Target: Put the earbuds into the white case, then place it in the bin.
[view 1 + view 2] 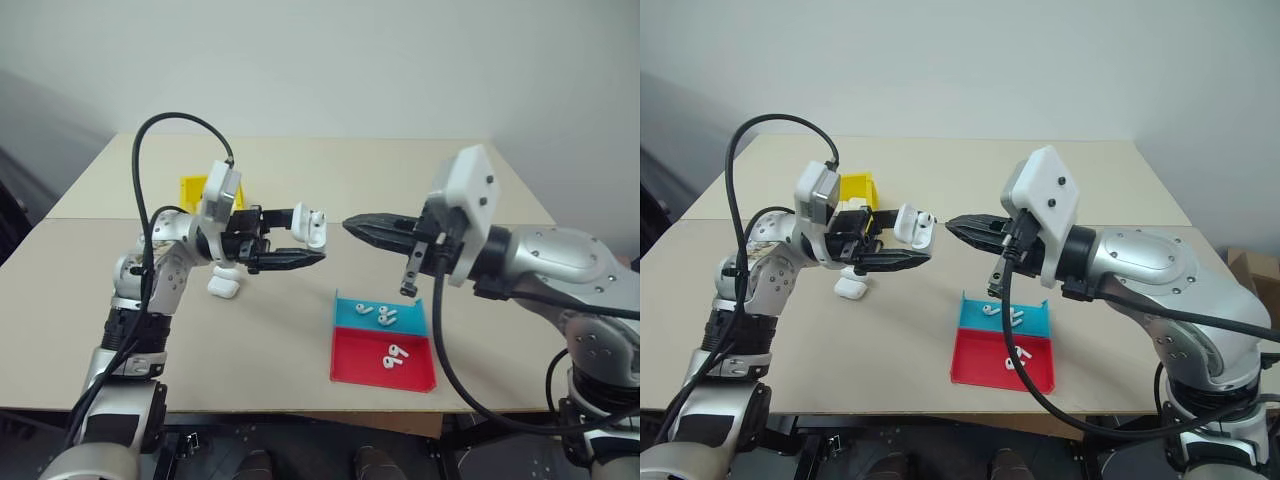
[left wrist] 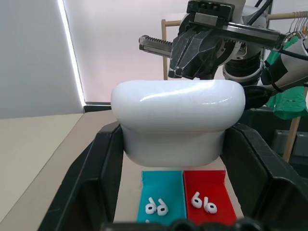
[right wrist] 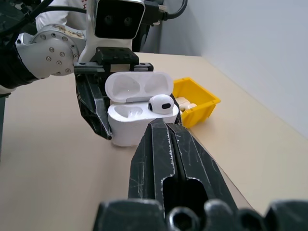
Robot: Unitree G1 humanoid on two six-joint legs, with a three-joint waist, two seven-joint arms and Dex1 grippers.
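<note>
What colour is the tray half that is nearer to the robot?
Red; the farther half is blue. It shows best in the left eye view.

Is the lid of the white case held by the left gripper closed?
No: in the right wrist view the white case sits in the left gripper with its lid flipped up and one earbud seated inside.

no readable text, labels or numbers on anything.

Robot lab or test room: bare beige table [image 1: 300, 180], plain white walls [image 1: 350, 60], clothes rack [image 2: 288, 72] with hangers behind.
</note>
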